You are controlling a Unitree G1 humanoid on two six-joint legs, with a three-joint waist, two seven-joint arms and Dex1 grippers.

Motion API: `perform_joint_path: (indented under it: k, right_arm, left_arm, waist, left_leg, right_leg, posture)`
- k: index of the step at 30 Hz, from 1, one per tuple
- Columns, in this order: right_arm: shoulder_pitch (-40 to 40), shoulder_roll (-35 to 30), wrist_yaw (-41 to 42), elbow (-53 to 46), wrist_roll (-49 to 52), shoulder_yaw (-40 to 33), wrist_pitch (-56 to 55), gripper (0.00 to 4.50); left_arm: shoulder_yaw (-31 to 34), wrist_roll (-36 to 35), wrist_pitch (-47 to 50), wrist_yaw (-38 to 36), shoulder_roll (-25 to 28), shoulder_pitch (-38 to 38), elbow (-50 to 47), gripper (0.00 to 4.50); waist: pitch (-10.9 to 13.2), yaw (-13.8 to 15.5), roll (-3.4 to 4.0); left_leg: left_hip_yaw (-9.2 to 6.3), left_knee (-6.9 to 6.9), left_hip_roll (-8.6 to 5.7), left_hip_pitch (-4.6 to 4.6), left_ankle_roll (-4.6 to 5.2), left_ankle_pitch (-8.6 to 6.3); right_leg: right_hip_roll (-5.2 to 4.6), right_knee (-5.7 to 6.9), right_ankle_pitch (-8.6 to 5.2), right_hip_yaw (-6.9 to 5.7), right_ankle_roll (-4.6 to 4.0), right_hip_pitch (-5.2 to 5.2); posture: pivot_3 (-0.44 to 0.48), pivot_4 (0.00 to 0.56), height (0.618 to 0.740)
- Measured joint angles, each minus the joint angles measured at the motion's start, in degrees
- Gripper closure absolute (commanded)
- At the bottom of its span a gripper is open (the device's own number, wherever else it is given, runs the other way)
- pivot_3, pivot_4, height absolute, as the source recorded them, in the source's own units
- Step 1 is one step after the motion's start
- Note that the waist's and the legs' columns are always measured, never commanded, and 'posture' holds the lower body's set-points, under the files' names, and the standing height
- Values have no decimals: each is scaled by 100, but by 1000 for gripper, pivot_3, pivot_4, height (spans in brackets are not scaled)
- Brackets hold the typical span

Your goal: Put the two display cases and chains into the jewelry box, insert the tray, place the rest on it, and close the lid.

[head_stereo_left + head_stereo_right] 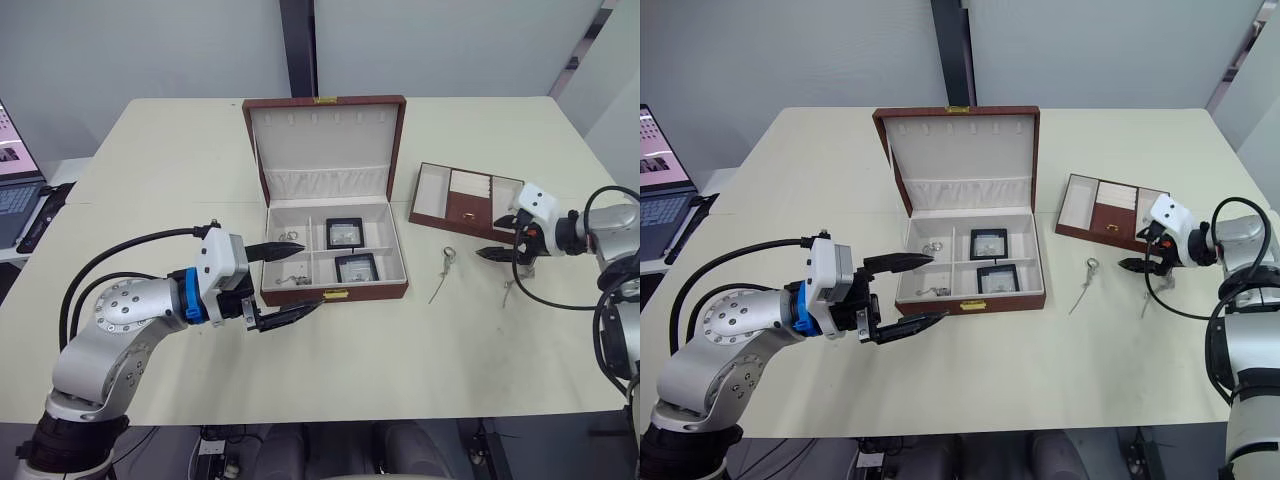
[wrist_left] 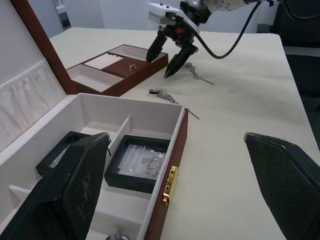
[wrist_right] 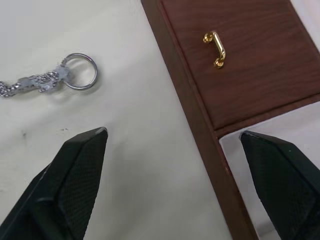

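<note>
OK: jewelry box (image 1: 335, 292) sits mid-surface (image 1: 150, 150), lid (image 1: 322, 150) standing open, cream lining and gathered pocket facing the camera. Both display cases (image 1: 344, 233) (image 1: 356, 267) are already in the box's right-hand compartments, one behind the other. Small silvery pieces lie in the left compartments; can't tell exactly what they are.

Left pincer (image 1: 288, 281) is spread wide and empty, at the box's front-left corner, one finger over the left compartments, the other outside the front wall.

Tray (image 1: 463, 200) lies on the surface right of the box, close beside it, gold fitting on its brown middle panel.

One chain (image 1: 443, 270) lies on the surface in front of the tray, ring end toward the tray.

Right pincer (image 1: 496, 254) is open and empty, straddling the tray's near edge, with a second chain (image 2: 197, 76) on the surface by it.
</note>
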Motion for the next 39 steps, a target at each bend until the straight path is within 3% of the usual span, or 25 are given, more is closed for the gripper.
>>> perform_joint_path:
  k: [6, 11, 14, 31, 39]
  right_arm:
    - [-50, 32, -278, 24, -178, -3, -3, 2799]
    - [-62, 40, -385, 28, -216, -10, -35, 3969]
    - [-66, 44, -387, 32, -234, -10, -45, 4449]
    - [-99, 27, -178, 64, -220, -134, 126, 4476]
    - [-160, -492, 616, -53, -116, -308, 233, 4476]
  left_arm:
    - [-20, -2, 30, 58, -69, 9, -94, 0]
    - [-24, -3, 57, 129, -79, 0, -138, 0]
    - [-24, -3, 70, 140, -79, -26, -138, 0]
    - [-186, 6, 246, 305, -237, -327, -121, 0]
    - [-172, 67, 18, 273, -299, -62, 25, 0]
  waist:
    - [0, -21, 0]
    - [0, -46, 0]
    - [0, -50, 0]
    - [0, -52, 0]
    - [5, -50, 9]
  left_leg:
    - [-2, 0, 0, 0, 0, 0]
    - [-3, 0, 1, 0, 0, 0]
    - [-2, 0, 0, 1, 0, 0]
    - [-3, 0, -1, -1, 0, 0]
    - [3, 0, -3, -1, 0, 0]
  right_leg:
    - [0, 0, 0, -1, 0, 0]
    - [1, 1, 0, -2, 0, 1]
    - [0, 1, 0, -1, 0, 2]
    - [0, 0, 0, -2, 0, 1]
    - [-3, -2, 0, 3, 0, 0]
  posture:
    - [0, 150, 740]
    - [0, 150, 740]
    - [0, 150, 740]
    - [0, 150, 740]
    - [0, 150, 740]
